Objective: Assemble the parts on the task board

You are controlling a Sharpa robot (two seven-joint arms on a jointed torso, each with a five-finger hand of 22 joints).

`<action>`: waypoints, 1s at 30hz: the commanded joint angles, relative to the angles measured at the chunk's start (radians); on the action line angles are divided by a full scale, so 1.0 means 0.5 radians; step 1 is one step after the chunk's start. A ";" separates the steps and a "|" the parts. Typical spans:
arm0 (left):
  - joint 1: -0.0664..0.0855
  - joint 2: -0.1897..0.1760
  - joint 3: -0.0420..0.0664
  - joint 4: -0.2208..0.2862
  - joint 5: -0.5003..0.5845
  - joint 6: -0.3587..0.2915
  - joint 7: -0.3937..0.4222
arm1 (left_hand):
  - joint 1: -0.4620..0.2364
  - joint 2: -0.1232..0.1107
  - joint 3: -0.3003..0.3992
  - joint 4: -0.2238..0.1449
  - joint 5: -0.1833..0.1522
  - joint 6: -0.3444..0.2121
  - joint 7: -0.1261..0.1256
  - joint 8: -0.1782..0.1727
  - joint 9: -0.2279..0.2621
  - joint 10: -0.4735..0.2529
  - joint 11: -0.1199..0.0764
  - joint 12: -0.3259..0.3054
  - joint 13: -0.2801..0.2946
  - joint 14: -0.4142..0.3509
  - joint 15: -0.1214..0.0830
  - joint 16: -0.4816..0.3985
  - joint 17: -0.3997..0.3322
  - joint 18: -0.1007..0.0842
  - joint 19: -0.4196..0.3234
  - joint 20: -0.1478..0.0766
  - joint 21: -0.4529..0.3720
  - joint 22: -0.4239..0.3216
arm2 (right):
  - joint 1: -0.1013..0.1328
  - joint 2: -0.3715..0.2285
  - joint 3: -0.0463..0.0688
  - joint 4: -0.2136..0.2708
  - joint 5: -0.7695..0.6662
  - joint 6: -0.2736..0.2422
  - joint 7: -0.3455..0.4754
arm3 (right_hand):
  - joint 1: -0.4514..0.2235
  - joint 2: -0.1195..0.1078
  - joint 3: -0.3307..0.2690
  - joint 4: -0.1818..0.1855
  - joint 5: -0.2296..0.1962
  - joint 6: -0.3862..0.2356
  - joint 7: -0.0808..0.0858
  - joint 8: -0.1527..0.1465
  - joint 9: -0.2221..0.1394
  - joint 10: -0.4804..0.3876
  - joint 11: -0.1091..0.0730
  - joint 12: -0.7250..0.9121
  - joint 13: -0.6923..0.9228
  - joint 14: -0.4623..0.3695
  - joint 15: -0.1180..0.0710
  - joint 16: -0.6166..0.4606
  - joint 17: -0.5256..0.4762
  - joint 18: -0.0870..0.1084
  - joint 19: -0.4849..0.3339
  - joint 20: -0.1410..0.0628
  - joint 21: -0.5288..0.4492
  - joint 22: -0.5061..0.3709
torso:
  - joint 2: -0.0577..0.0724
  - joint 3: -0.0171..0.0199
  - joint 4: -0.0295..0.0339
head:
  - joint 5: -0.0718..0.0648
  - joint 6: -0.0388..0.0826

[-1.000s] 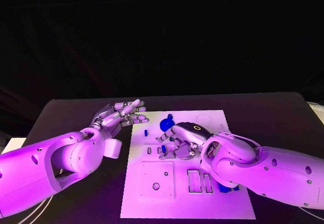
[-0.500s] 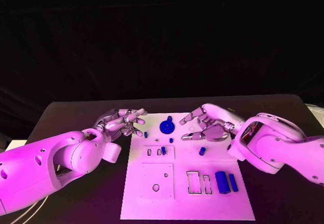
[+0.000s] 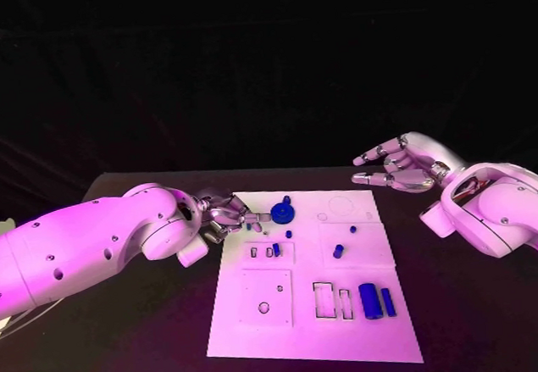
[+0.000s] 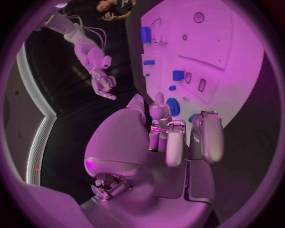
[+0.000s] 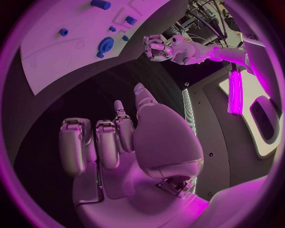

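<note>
The white rectangular task board point(image 3: 304, 320) lies flat in the middle of the black table point(image 3: 473, 309), its long axis running away from the robot toward the table's far edge. On its near right part two dark blue oblong parts point(image 3: 369, 300) lie side by side, just apart, both lengthwise along the board's long axis, next to a pair of narrow outlined slots. Farther up the board a small blue stubby part point(image 3: 338, 251) lies slightly tilted from that axis, and another tiny blue part point(image 3: 289, 233) sits between it and the far left corner. Near that corner rests a round blue disc-shaped part point(image 3: 279, 209) with a small knob at its far side. A short blue part point(image 3: 275, 249) stands in a small framed recess on the left.

The left silver hand point(image 3: 226, 214) sits at the board's far left edge, just beside the round disc; in the left wrist view its fingers point(image 4: 206, 137) are curled in side by side with a small blue part visible between them. The right silver hand point(image 3: 400, 168) is raised off the board's far right corner, well apart from every part, fingers gently bent and spread, holding nothing.
</note>
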State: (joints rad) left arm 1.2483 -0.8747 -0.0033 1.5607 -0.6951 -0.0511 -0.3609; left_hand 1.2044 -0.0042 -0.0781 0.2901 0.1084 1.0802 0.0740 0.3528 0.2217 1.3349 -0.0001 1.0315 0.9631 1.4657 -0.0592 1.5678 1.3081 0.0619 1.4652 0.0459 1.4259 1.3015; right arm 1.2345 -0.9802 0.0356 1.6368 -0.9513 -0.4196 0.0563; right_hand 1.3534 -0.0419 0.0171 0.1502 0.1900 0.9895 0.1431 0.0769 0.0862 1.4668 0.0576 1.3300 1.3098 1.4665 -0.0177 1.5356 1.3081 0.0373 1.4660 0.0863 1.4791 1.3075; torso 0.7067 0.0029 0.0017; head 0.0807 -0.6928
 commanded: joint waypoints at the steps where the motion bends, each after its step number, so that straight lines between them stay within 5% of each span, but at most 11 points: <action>1: 0.015 0.059 -0.005 -0.034 -0.346 0.022 -0.370 | -0.061 0.006 -0.065 -0.003 -0.079 -0.020 -0.019 0.088 0.072 0.007 -0.018 0.104 0.106 0.210 -0.020 0.006 0.525 -0.037 0.063 -0.013 0.054 0.098 | 0.002 0.004 -0.001 -0.022 0.092 -0.065 0.059 | -0.005 0.016 0.004 -0.001 0.010 0.011 -0.002 0.008 0.002 -0.008 -0.006 -0.010 0.224 0.179 -0.004 -0.007 0.402 0.007 0.040 -0.004 -0.009 0.158 | -0.021 0.0077 0.003 | 0.013 -0.005; 10: 0.042 0.243 -0.018 -0.145 -0.475 0.102 -0.582 | -0.033 0.081 -0.179 0.003 -0.096 -0.130 -0.059 0.393 0.397 0.052 -0.059 0.291 0.308 0.210 -0.047 0.006 0.525 -0.073 0.117 -0.040 0.176 0.307 | 0.002 0.027 -0.009 -0.060 0.078 -0.076 0.058 | -0.005 0.016 0.004 -0.001 0.010 0.011 -0.002 0.008 0.002 -0.008 -0.006 -0.010 0.224 0.179 -0.004 -0.007 0.402 0.007 0.040 -0.004 -0.009 0.158 | -0.021 0.0092 0.003 | 0.021 -0.017; 19: 0.053 0.394 -0.031 -0.275 -0.514 0.303 -0.687 | -0.069 0.087 -0.245 0.004 -0.106 -0.178 -0.070 0.468 0.514 0.074 -0.059 0.340 0.366 0.210 -0.054 0.006 0.525 -0.084 0.135 -0.041 0.203 0.361 | -0.003 0.047 -0.014 -0.078 0.051 -0.070 0.053 | -0.008 0.015 -0.002 0.000 0.015 0.015 -0.003 0.009 0.003 -0.011 -0.007 -0.017 0.219 0.177 -0.005 -0.012 0.394 0.007 0.039 -0.004 -0.011 0.156 | -0.015 0.0057 0.005 | 0.025 -0.032; 30: 0.055 0.488 -0.049 -0.357 -0.521 0.417 -0.713 | -0.089 0.086 -0.266 0.005 -0.112 -0.189 -0.071 0.482 0.541 0.079 -0.059 0.351 0.380 0.210 -0.054 0.006 0.525 -0.086 0.138 -0.042 0.207 0.369 | -0.005 0.052 -0.016 -0.085 0.044 -0.068 0.048 | -0.007 0.015 -0.008 -0.002 0.034 0.017 -0.004 0.008 0.003 -0.011 -0.008 -0.020 0.216 0.177 -0.006 -0.014 0.391 0.007 0.039 -0.005 -0.011 0.155 | -0.014 0.0057 0.004 | 0.017 -0.049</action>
State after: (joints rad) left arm 1.2740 -0.6346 -0.0280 1.3844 -0.9434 0.1037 -0.6866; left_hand 1.1707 0.0366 -0.2042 0.2923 0.0568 0.9929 0.0406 0.5905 0.4911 1.3669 -0.0287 1.2045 1.1526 1.4672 -0.0787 1.5678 1.3077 0.0310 1.4648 0.0316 1.5259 1.3079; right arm 1.2329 -0.9565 0.0276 1.5944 -0.9187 -0.4529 0.0724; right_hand 1.3531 -0.0423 0.0171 0.1503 0.2038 0.9895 0.1430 0.0768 0.0868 1.4668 0.0576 1.3261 1.3099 1.4665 -0.0177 1.5318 1.3077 0.0373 1.4660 0.0863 1.4791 1.3081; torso 0.6994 0.0055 0.0028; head 0.0916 -0.7159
